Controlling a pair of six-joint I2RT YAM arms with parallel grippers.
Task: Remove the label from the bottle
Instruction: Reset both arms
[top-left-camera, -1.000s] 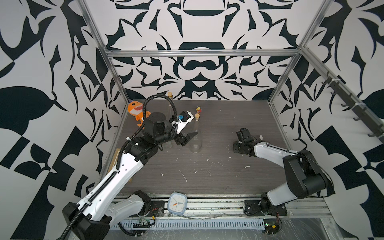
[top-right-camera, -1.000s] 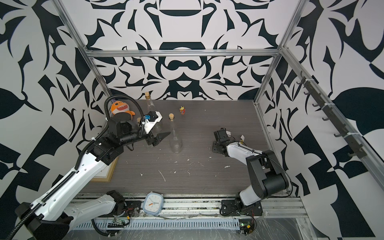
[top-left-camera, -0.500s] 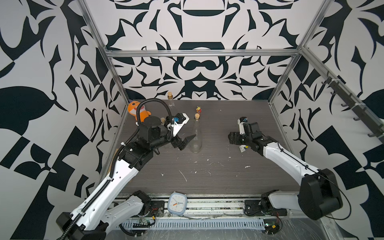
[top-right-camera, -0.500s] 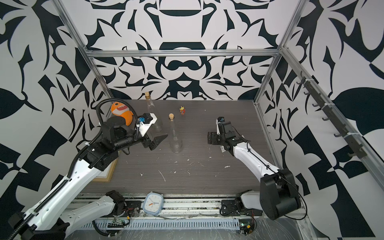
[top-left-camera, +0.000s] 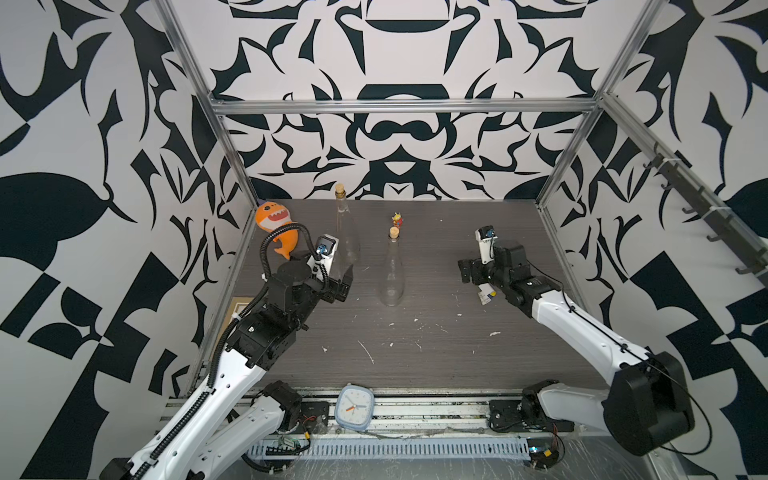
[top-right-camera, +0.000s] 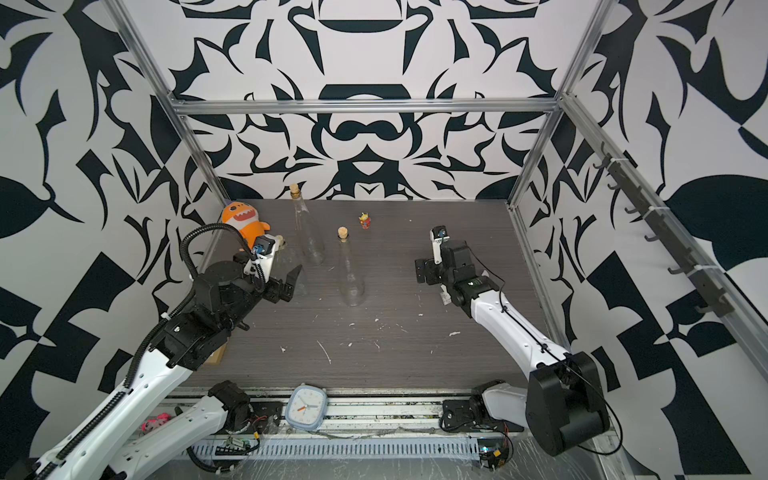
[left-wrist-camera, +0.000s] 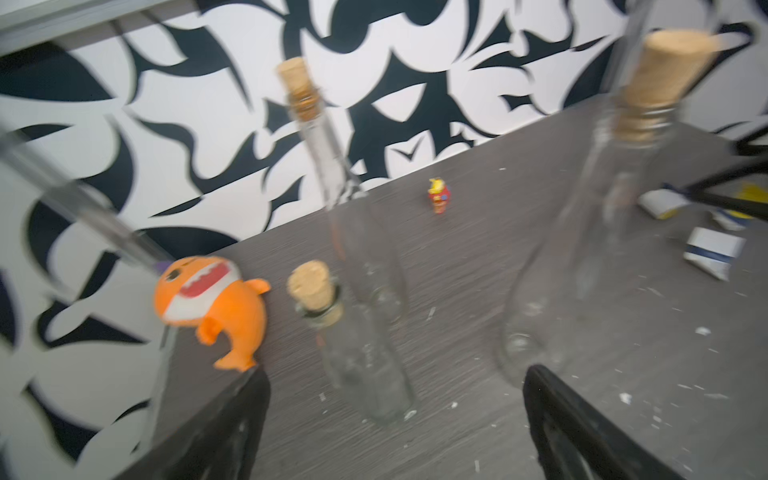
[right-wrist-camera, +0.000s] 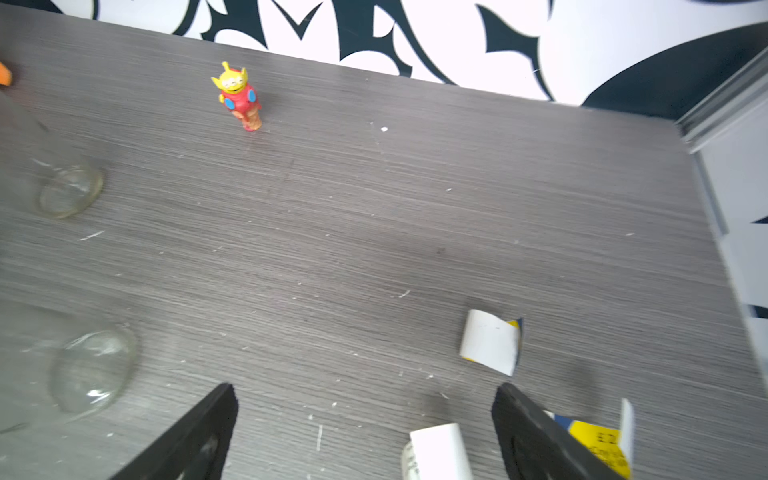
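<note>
The clear corked bottle (top-left-camera: 390, 272) (top-right-camera: 351, 276) stands upright mid-table, its glass bare. Torn white, blue and yellow label pieces (top-left-camera: 484, 296) (right-wrist-camera: 490, 341) lie on the table at the right. My left gripper (top-left-camera: 345, 279) (top-right-camera: 293, 282) is open and empty, a little left of the bottle and apart from it. In the left wrist view its fingers (left-wrist-camera: 232, 428) frame a shorter corked bottle (left-wrist-camera: 365, 365), with the task bottle (left-wrist-camera: 582, 249) off to one side. My right gripper (top-left-camera: 465, 270) (right-wrist-camera: 365, 399) hangs open just above the label pieces, one curled piece (right-wrist-camera: 438, 453) between its fingers.
A tall corked bottle (top-left-camera: 345, 232) stands at the back left beside an orange shark toy (top-left-camera: 276, 226). A small alien figure (top-left-camera: 397, 219) stands behind the middle bottle. White scraps (top-left-camera: 365, 351) litter the front of the table. A clock (top-left-camera: 354, 406) lies on the front rail.
The left gripper opened and drew back left, away from the bottle. The right gripper opened and rose off the table, and the label pieces now lie loose beneath it.
</note>
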